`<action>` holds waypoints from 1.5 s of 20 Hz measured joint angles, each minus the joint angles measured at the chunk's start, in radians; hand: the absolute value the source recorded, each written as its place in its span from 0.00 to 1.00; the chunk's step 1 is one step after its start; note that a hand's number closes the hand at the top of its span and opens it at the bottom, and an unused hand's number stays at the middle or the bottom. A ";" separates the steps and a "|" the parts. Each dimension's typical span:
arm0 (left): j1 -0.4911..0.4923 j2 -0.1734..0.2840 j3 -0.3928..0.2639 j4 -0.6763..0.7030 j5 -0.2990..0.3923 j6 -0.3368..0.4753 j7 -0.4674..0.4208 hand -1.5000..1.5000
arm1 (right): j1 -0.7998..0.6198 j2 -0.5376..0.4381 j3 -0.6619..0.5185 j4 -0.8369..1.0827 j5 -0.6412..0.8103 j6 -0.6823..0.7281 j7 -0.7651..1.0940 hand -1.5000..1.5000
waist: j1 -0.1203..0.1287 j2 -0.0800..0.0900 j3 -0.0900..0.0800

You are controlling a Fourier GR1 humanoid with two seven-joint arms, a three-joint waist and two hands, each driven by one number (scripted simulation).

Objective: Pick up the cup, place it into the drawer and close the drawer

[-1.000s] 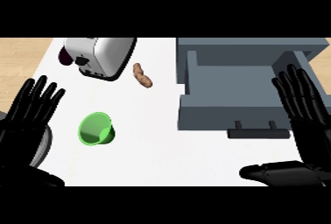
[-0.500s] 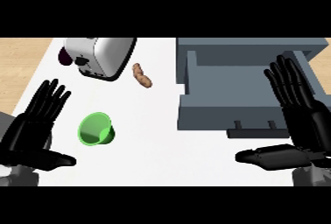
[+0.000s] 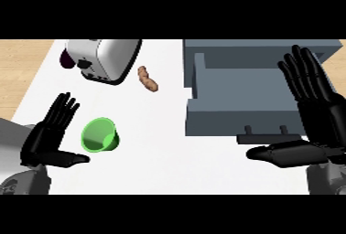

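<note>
A green cup point(image 3: 101, 135) lies tipped on the white counter point(image 3: 162, 151) at the left, its mouth toward the camera. My left hand point(image 3: 49, 136) is open just left of the cup, fingers straight, thumb pointing right below it, apart from it. The grey drawer point(image 3: 240, 98) stands pulled open at the right, its handle point(image 3: 267, 131) facing me. My right hand point(image 3: 312, 109) is open over the drawer's right side, fingers up, thumb stretched left under the handle.
A silver toaster point(image 3: 103, 57) stands at the back left with a dark purple object point(image 3: 67, 58) behind its left side. A brown sweet potato point(image 3: 147, 79) lies between the toaster and the drawer. Wooden floor shows beyond the counter's left edge.
The right hand has moved up in the view, the left hand to the right; the left hand has come closer to the cup. The cup and drawer have not moved.
</note>
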 measured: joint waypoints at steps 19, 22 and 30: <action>-0.269 0.057 0.025 0.854 -0.234 0.051 -0.548 0.00 | -0.058 -0.024 -0.056 0.042 -0.030 0.040 0.015 0.00 | -0.014 0.006 -0.002; -0.293 0.058 0.032 0.910 -0.241 0.065 -0.584 0.00 | -0.074 -0.023 -0.056 0.043 -0.038 0.041 0.029 0.00 | -0.017 0.007 -0.003; -0.318 0.045 0.032 0.976 -0.260 0.088 -0.642 0.00 | -0.059 -0.041 -0.088 0.044 -0.068 0.066 0.020 0.00 | -0.022 0.009 -0.004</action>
